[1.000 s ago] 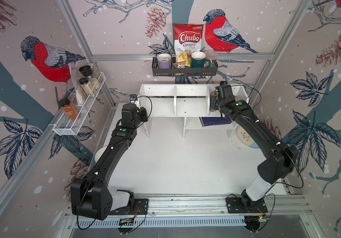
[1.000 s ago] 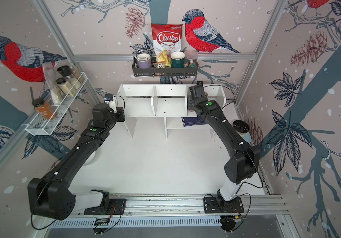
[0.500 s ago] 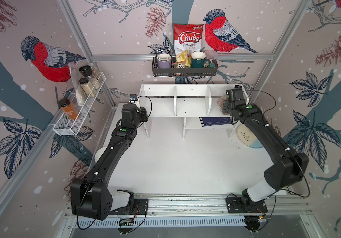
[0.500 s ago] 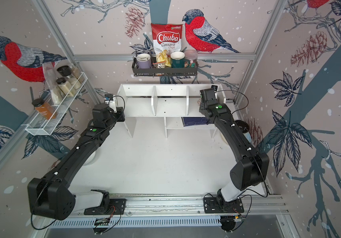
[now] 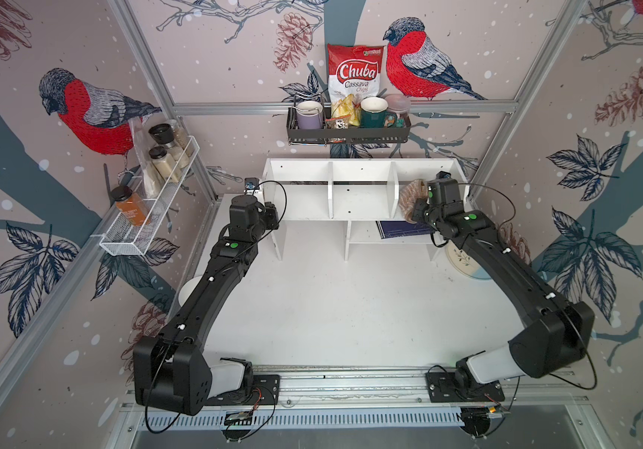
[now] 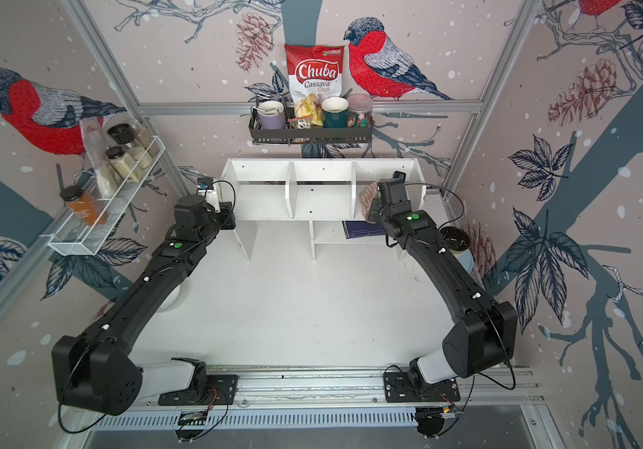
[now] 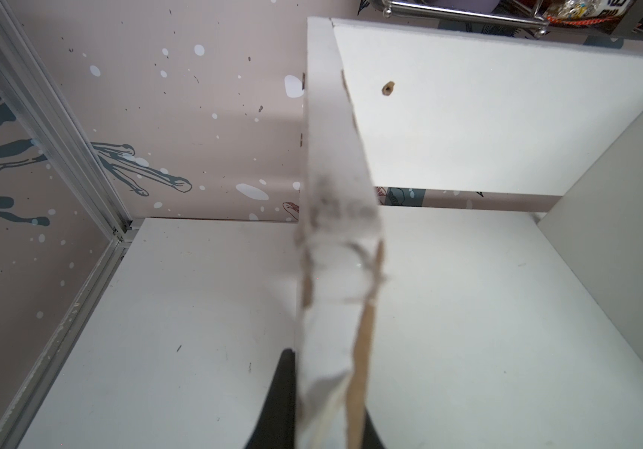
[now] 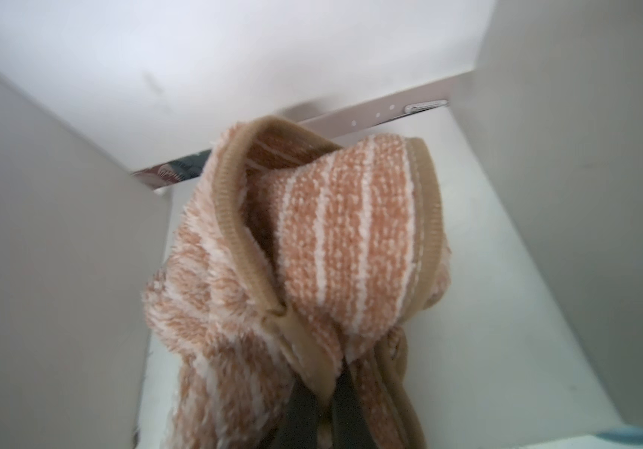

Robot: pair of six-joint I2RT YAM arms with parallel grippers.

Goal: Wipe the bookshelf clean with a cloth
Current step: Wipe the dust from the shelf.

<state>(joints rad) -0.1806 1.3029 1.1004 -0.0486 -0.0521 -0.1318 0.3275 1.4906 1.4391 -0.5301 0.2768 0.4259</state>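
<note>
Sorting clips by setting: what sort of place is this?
Probably a mock kitchen corner inside a robot test cell: aluminium frame, wire rack of spice jars, black rack holding mugs and chips.

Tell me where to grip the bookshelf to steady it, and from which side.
On the bookshelf, take the front edge of the left end panel, coming from the front with one finger on each face. It is a thin upright board with both faces free; the left gripper is shut on it that way.

We note the bookshelf's middle compartment is open between its dividers. The rightmost is crowded by the cloth, bunched in the clamped right gripper. A dark book occupies the lower shelf.
</note>
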